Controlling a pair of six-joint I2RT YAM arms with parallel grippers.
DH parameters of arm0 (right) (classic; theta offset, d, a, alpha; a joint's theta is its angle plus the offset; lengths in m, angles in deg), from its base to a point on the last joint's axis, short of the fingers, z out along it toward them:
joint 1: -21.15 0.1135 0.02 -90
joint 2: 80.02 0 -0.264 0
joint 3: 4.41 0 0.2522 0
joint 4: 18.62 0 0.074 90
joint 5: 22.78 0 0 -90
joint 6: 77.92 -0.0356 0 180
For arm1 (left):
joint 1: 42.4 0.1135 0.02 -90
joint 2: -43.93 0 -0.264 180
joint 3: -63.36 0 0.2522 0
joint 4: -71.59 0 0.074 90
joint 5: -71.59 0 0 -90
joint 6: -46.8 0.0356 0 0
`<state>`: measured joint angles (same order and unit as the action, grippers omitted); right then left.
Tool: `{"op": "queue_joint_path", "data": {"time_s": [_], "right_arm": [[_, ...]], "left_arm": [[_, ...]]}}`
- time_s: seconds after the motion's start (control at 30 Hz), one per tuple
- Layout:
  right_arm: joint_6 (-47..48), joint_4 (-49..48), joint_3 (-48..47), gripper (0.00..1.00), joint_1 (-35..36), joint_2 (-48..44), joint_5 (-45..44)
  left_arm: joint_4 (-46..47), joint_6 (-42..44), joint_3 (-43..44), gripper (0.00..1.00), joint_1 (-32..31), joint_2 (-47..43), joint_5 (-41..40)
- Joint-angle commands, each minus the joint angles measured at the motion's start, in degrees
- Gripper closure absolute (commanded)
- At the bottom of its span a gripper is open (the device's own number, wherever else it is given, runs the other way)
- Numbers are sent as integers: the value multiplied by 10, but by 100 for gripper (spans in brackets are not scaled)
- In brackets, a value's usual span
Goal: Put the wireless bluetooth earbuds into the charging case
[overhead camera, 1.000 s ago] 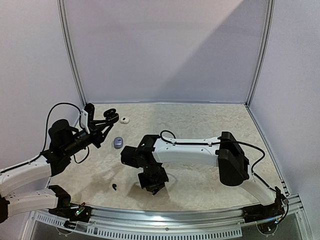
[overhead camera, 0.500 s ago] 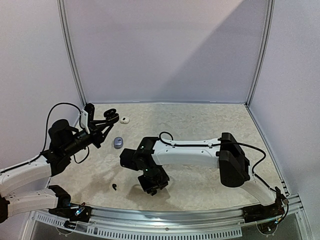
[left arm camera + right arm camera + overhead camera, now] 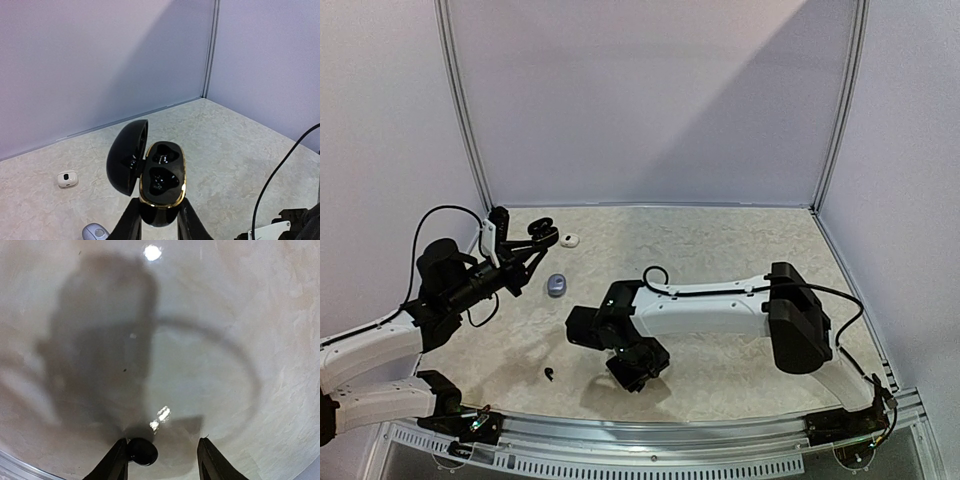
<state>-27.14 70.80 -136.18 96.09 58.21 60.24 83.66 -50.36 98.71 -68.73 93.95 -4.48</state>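
Black earbud (image 3: 142,451) sits between fingers of the right pincer (image 3: 162,460).

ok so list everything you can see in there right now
charging case: one, black with gold rim, lid open, held up at far left
loose earbud: one, black, on table, front left
second earbud: one, black, against one right gripper finger
white rounded item: one, white, table, far left
grey rounded item: one, silvery grey, table, left
table: one, mottled beige
left gripper: one, black, shut on the charging case
right gripper: one, black, open, low over table front
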Motion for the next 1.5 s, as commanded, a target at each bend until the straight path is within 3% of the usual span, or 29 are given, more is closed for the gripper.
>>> {"op": "queue_joint_path", "data": {"time_s": [0.0, 0.27, 0.53, 0.87, 1.13, 1.47], "right_arm": [[22, 97, 45, 52, 19, -4, -4], [30, 89, 82, 51, 20, -37, -10], [39, -34, 96, 51, -3, -76, 44], [29, -118, 98, 52, -33, -89, 80], [27, -110, 94, 58, -44, -75, 86], [-22, -2, 5, 64, -39, -15, 82]], "left_arm": [[8, -3, -8, 100, 8, 0, 4], [8, -4, -7, 100, 8, 0, 5], [5, 0, -8, 100, 8, 0, 4], [5, 3, -8, 100, 8, 0, 3], [4, 7, -8, 100, 8, -2, 2], [5, 7, -8, 100, 9, 1, 3]]}}
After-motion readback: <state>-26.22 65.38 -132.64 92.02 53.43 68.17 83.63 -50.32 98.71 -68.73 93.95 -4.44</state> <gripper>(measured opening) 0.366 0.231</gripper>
